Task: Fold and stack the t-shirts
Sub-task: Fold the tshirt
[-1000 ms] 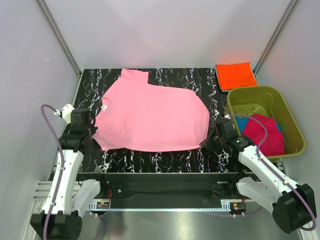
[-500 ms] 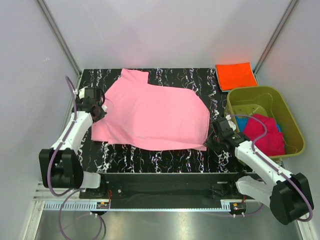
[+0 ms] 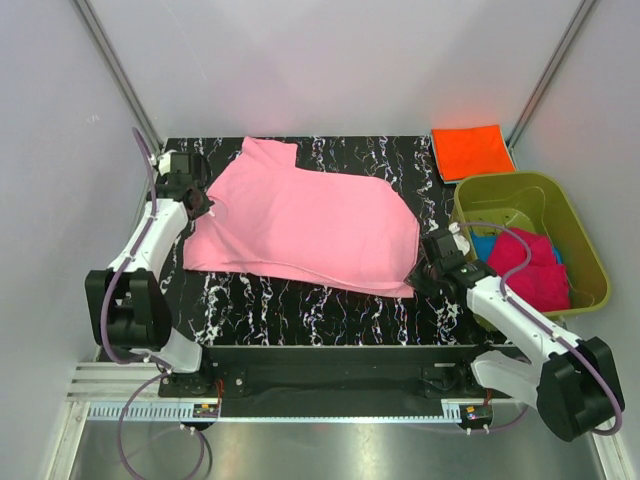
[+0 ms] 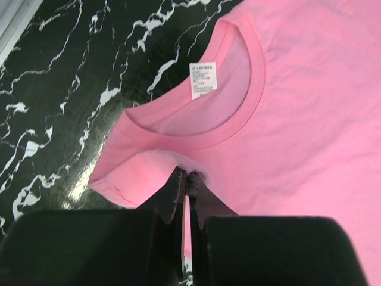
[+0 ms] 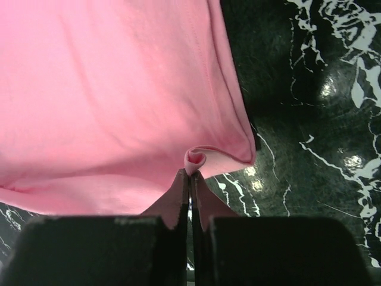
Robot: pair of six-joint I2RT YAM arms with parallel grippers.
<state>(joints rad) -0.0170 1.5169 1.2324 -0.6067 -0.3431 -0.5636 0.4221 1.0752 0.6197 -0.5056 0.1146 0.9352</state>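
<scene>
Pink t-shirt (image 3: 310, 225) lies spread across the middle of the black marble table (image 3: 330, 305). The left gripper (image 3: 190, 200) has its fingers closed on a small pucker of fabric at the shoulder beside the collar (image 4: 238, 113). The right gripper (image 3: 425, 272) is pinched tight on a little roll of hem at the shirt's lower right corner. Both holds look thin, so I judge that a quick or uneven lift could pull the cloth free. It could also skew the fold if one arm leads the other. The right arm works close to the olive tub (image 3: 510, 180) holding the magenta t-shirt (image 3: 530, 265) and blue t-shirt (image 3: 487, 247), so a wide swing might knock it. The folded orange t-shirt (image 3: 472, 150) waits in the upper right. The only writing is on a white tag (image 4: 203, 78) inside the collar, and its print below the top line is too small to read.
</scene>
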